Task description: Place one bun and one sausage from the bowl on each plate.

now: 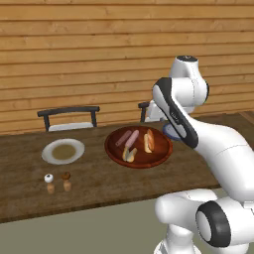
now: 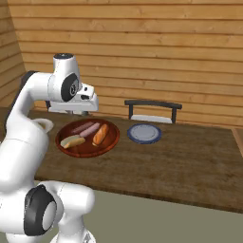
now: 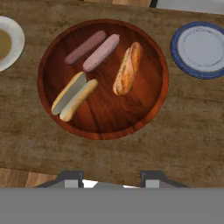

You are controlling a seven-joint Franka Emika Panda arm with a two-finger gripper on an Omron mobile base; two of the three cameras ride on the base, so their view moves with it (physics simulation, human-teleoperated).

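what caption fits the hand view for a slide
Gripper above bowl holding two sausages and two buns, between two plates.

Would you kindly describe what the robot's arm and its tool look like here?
The arm is glossy white with rounded links and dark grey to black joint bands and caps. In the hand view the tool shows two small, square grey fingertips. No cables are visible.

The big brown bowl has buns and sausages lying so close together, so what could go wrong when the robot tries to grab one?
1. In the large round reddish-brown bowl, the two pinkish-brown sausages lie side by side, so the gripper might nudge or pinch both.
2. The pale split bun is long and rounded and could slip from the fingers.
3. The small bluish-grey plate sits close to the bowl, so a carried item might clip either rim.
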